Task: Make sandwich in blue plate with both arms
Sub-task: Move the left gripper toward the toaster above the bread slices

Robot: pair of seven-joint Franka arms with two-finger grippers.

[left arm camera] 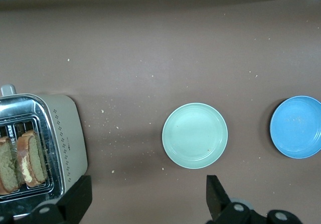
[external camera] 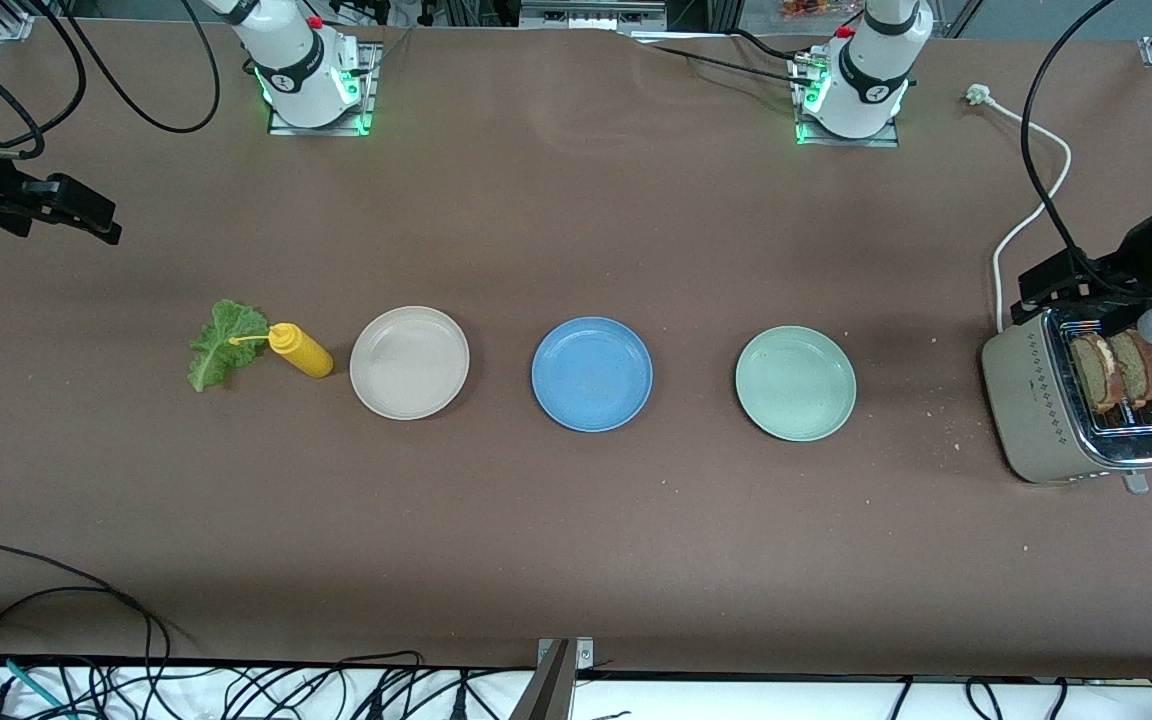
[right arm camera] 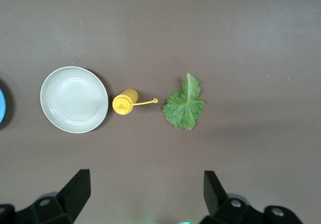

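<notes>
Here, the round, smooth blue plate [external camera: 591, 373] is lying between cream plate [external camera: 409, 362] and mint plate [external camera: 795, 383]; left hand [left arm camera: 145, 196] and right hand [right arm camera: 145, 191] are both hanging with fingers apart; ruffled lettuce [external camera: 221, 343] is lying past the cream plate.

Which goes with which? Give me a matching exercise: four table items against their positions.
Items:
1. blue plate
2. bread slices
3. lettuce leaf
4. mustard bottle

Places:
A. in the toaster
B. between the cream plate and the mint-green plate
C. nearest the right arm's end
D. between leaf and cream plate

Pairs: 1-B, 2-A, 3-C, 4-D
</notes>
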